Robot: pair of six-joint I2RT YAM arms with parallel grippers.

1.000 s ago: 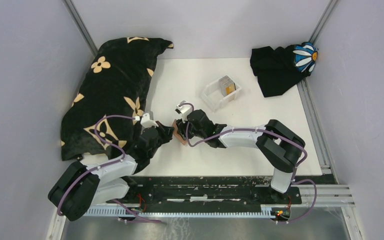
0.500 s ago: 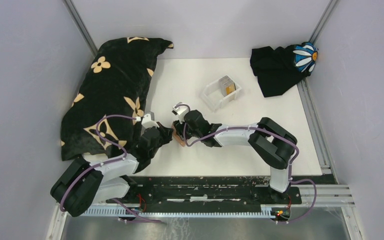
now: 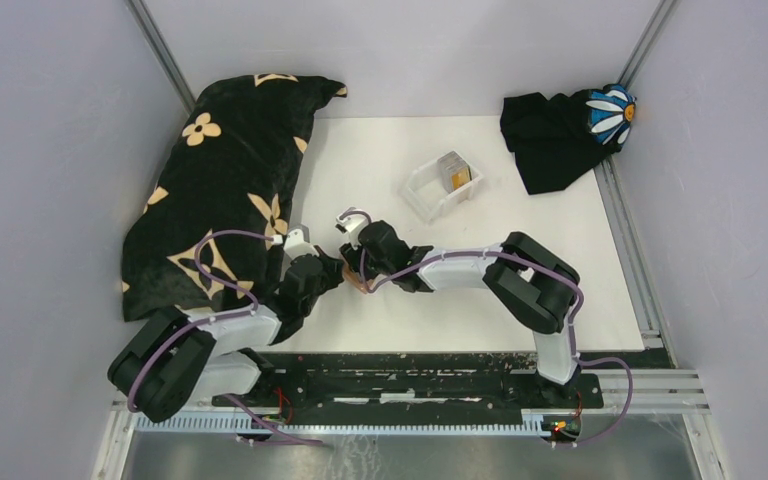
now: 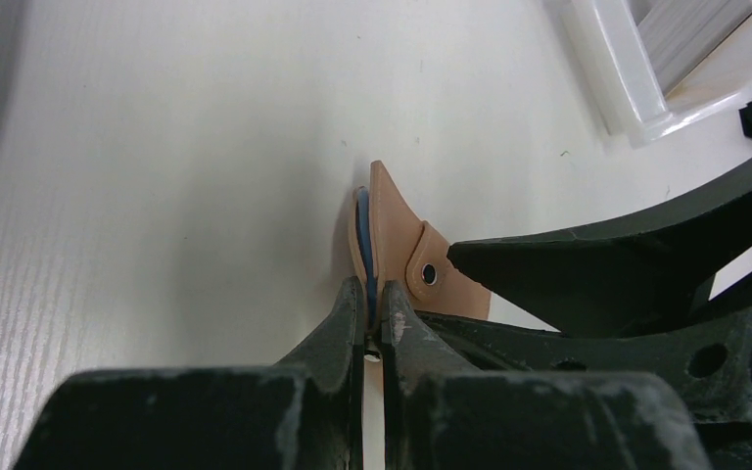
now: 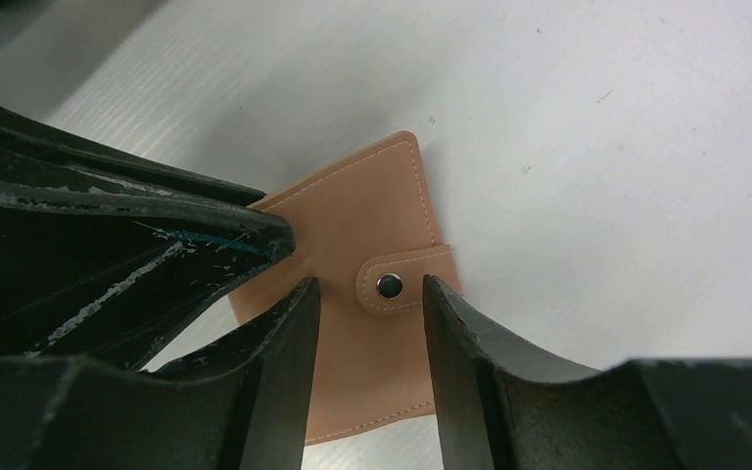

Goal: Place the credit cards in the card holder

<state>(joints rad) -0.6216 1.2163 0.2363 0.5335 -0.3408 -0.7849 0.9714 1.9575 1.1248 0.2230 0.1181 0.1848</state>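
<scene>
Left tool (image 4: 372, 296) clamps one edge of the tan card holder (image 4: 399, 235), a blue card (image 4: 363, 230) showing between its leaves, at the counter's (image 3: 480, 290) near middle, while the right tool (image 5: 369, 287) stands open, fingers straddling the snap tab (image 5: 401, 279)

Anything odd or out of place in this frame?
Slightly: the card holder, pinched by the left tool, looks snapped shut, its strap across the face, while credit cards stand in the white tray. The right tool hovers open astride the strap.
</scene>
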